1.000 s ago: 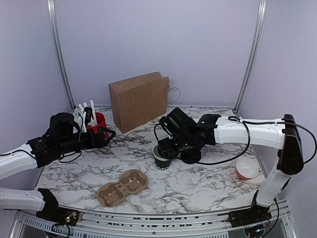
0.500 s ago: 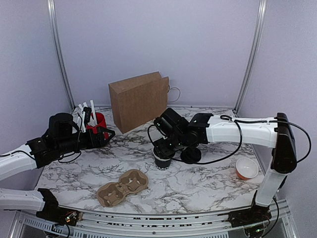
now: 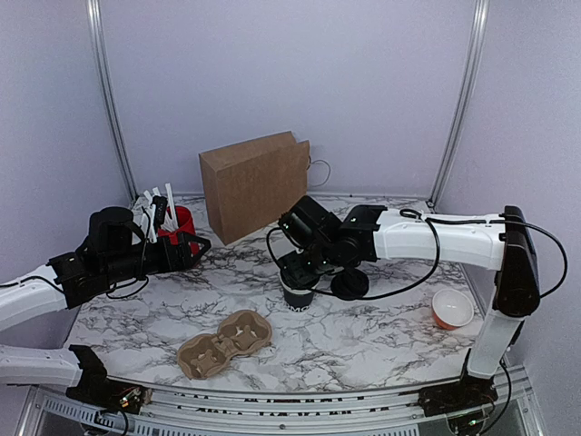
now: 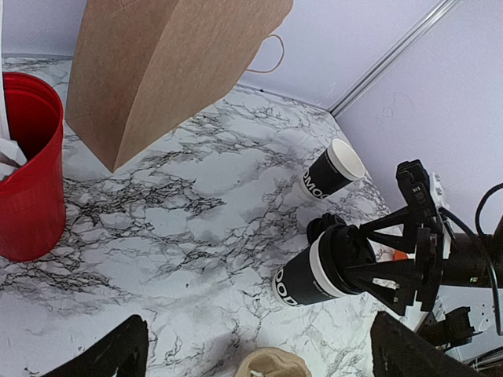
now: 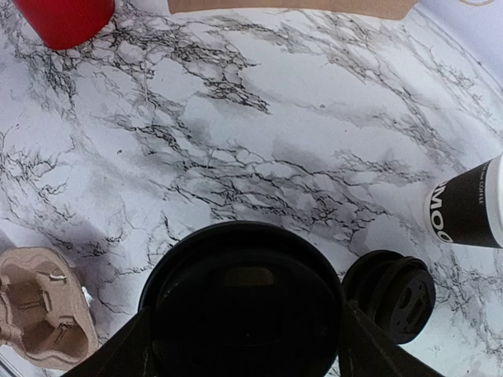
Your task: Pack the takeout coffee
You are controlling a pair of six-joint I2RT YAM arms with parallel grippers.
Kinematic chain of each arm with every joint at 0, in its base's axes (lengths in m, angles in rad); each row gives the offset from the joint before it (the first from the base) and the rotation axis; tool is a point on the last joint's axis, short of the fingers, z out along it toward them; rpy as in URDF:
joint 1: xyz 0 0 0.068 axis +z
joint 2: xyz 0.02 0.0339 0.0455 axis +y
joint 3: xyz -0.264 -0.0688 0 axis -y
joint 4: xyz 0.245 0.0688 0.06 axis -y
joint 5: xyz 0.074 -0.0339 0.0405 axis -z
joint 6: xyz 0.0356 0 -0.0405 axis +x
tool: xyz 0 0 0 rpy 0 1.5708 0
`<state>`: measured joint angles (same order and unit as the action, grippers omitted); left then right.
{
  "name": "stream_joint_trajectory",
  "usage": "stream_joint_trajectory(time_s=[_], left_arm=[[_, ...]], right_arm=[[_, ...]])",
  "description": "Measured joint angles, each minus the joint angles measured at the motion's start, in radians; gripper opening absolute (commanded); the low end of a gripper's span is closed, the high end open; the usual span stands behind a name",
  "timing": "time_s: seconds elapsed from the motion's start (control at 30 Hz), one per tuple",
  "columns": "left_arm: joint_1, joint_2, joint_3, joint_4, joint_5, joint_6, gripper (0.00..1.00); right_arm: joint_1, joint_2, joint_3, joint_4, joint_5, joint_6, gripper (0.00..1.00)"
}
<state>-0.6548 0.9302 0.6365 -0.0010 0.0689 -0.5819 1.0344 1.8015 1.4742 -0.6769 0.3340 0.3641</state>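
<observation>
The takeout coffee [image 3: 298, 293], a small black cup with white print, stands on the marble table [image 3: 381, 341] at mid-centre. Its black lid [image 5: 244, 302] sits on top, with a white rim band showing under it in the left wrist view [image 4: 318, 275]. My right gripper [image 3: 301, 272] comes down from above and is shut on that lid, one finger on each side [image 5: 244, 345]. My left gripper [image 3: 192, 245] hangs open and empty at the far left beside the red cup [image 3: 180, 227], well away from the coffee [image 4: 259, 361].
A brown paper bag [image 3: 256, 184] stands at the back. A cardboard cup carrier [image 3: 225, 343] lies near the front. A loose black lid [image 3: 349, 283] lies right of the coffee, and an open black cup [image 4: 333, 167] stands beyond it. An orange bowl [image 3: 452, 309] sits far right.
My right arm's wrist has shifted slightly left and back over the cup. The cup stays in place, and the left arm has not moved.
</observation>
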Motion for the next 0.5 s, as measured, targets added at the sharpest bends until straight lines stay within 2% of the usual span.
stream_joint_trajectory(time_s=[0.5], left_arm=[[0.000, 0.000, 0.000, 0.000, 0.000, 0.003, 0.99]], right_arm=[[0.003, 0.029, 0.021, -0.013, 0.016, -0.004, 0.75]])
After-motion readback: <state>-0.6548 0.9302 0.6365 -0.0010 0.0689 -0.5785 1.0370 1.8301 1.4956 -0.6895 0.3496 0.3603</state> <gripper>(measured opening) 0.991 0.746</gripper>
